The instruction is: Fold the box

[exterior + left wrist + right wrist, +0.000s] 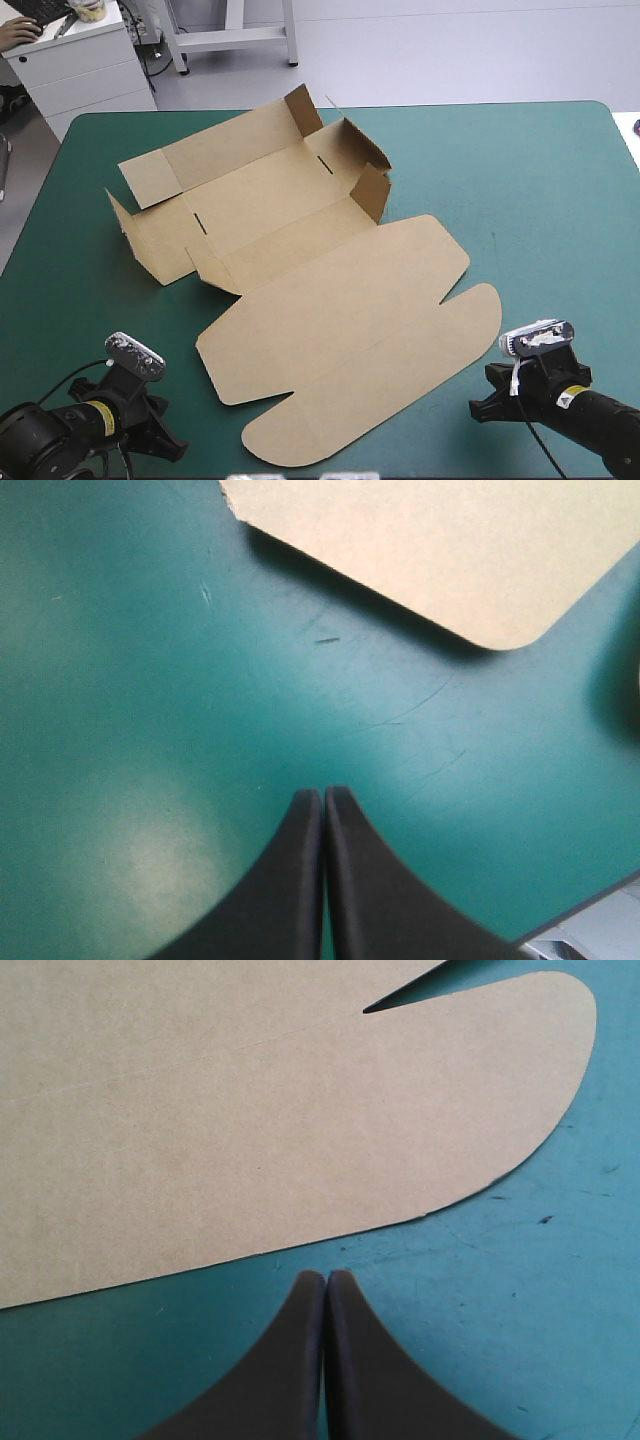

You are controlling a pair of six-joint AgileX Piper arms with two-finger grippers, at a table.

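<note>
Bright even light, dark shadow beneath box (450,540)

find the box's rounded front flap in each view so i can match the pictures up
High view: the rounded flap is the box's edge nearest the robot, lying flat.
Left wrist view: one rounded end barely shows at the right edge, not touching the shut left claw.
Right wrist view: its other end lies just ahead of the shut right claw.
Shared landmark: the teal-green cover bordering the flap's curve.
</note>
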